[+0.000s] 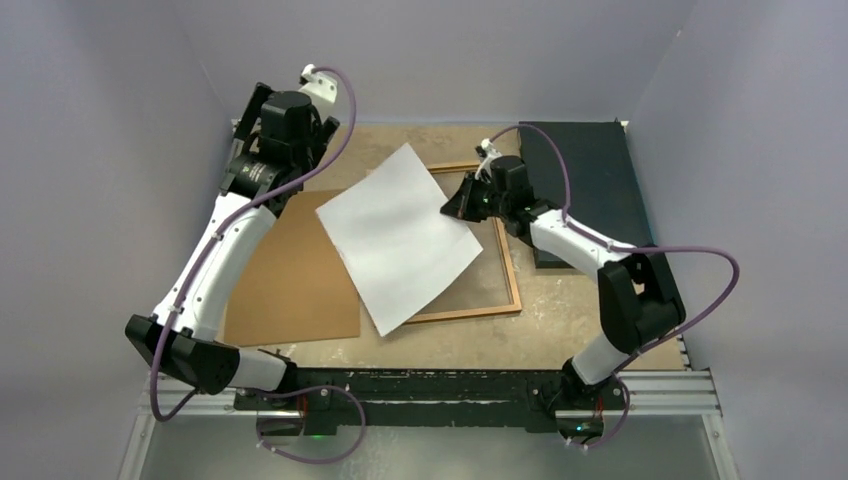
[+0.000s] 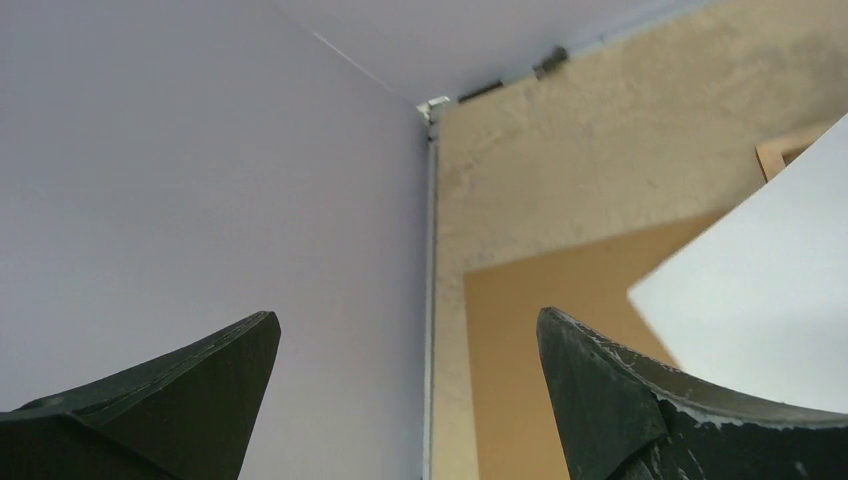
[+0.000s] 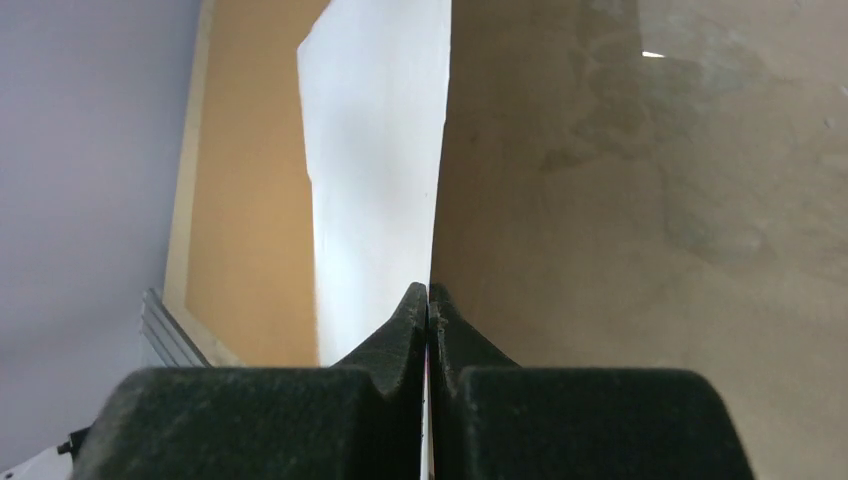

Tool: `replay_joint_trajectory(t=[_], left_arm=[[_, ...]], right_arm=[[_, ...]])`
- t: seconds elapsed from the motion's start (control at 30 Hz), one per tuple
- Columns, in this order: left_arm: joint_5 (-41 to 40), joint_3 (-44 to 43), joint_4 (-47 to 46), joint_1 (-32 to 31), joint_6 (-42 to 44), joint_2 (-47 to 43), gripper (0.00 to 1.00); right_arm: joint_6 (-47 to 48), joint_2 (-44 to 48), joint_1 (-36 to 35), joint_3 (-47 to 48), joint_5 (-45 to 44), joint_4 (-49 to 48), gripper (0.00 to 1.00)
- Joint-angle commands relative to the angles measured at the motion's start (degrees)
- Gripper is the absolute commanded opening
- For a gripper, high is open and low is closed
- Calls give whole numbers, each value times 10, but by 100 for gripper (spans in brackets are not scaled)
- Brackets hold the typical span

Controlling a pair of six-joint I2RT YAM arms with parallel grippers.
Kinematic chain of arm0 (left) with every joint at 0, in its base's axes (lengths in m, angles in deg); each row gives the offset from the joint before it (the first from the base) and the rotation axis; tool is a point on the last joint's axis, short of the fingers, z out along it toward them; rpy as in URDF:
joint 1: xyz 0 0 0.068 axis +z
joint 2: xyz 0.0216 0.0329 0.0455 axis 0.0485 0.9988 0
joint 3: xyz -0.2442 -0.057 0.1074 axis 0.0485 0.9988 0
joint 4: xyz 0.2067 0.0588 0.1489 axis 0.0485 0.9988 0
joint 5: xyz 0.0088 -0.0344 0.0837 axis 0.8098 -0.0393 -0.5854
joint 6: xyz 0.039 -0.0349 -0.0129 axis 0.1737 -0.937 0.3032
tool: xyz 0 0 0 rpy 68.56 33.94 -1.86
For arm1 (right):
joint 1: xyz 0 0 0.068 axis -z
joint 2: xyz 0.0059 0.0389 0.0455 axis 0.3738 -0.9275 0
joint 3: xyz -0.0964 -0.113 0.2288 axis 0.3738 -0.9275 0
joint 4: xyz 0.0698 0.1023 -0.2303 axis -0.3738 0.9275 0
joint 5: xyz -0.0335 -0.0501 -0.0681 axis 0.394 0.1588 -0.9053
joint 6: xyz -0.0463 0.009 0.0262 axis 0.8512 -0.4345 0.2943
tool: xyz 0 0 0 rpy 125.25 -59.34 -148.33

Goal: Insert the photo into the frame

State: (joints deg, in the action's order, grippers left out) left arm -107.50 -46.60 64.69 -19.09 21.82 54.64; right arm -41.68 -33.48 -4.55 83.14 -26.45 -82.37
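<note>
The photo (image 1: 400,235) shows only its blank white back and hangs tilted over the left part of the frame (image 1: 508,262), covering much of its glass. My right gripper (image 1: 452,208) is shut on the photo's right edge. In the right wrist view the sheet (image 3: 375,150) runs edge-on out from between the closed fingertips of that gripper (image 3: 428,290). My left gripper (image 1: 252,125) is raised near the table's back-left corner, apart from the photo. It stands open (image 2: 405,330) with nothing between its fingers, and the photo's corner (image 2: 760,280) shows at the right.
A plain brown backing board (image 1: 295,270) lies flat on the left, partly under the photo. A dark slab (image 1: 580,170) lies along the back right, under the right arm. Pale walls enclose the table on three sides, and the corner (image 2: 430,105) is close to the left gripper.
</note>
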Motion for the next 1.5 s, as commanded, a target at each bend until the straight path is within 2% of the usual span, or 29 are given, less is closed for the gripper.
replay_joint_trajectory(t=[0.0,0.2,0.47,0.67,1.0,1.47], left_arm=[[81,20,41,19,-55,-27,100],[118,61,42,32,-75,-24,100],[150,102,45,46,-86,-25,100],[186,93,87,71,-107,13,100],[188,115,65,79,-110,9,100],[185,134,60,79,-110,2,100]], right_arm=[[-49,72,6,-53,-80,-65,0],[-80,130,13,-147,-159,-114,0],[-93,156,20,-197,-211,-126,0],[-87,153,20,-210,-216,-120,0],[-73,215,21,-241,-245,-97,0],[-80,180,21,-248,-198,-108,0]])
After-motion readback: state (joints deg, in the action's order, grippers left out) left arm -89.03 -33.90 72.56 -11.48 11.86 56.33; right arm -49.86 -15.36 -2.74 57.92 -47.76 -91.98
